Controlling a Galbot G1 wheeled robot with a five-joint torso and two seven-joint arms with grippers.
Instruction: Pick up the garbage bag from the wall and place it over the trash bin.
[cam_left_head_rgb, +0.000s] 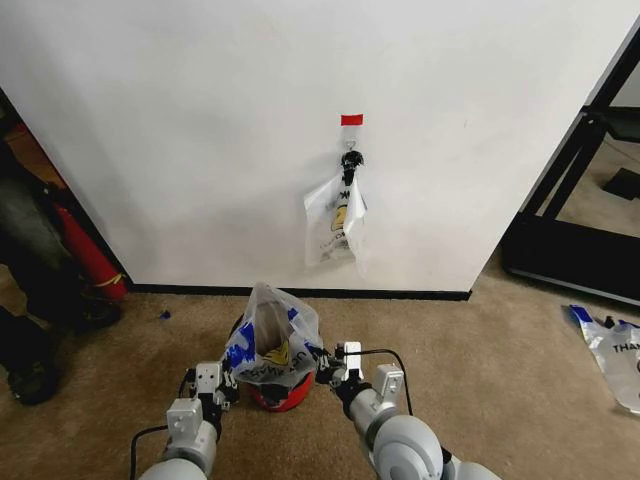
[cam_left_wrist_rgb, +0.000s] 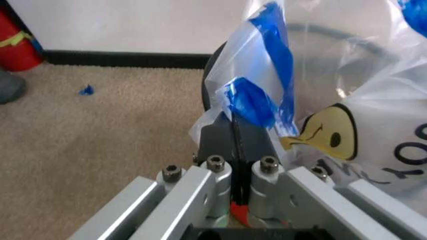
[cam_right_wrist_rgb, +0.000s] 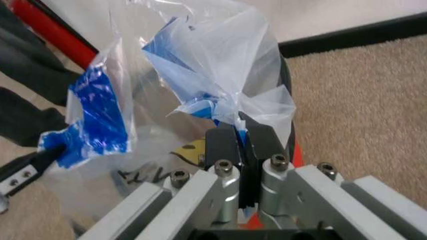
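The garbage bag (cam_left_head_rgb: 271, 345) (clear, blue-edged, smiley print) stands open over the red trash bin (cam_left_head_rgb: 284, 396).

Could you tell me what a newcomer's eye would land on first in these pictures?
First, the garbage bag stretched over the trash bin on the carpet, pinched at each side by the left gripper and right gripper. Next, the bunched bags hanging from the hook under red tape on the wall.

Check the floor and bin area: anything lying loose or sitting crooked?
A like-printed bag lies flat on the carpet to the right. The garbage bag is held open above the trash bin, not yet spread over its rim, pinched by the left pincer and right pincer.
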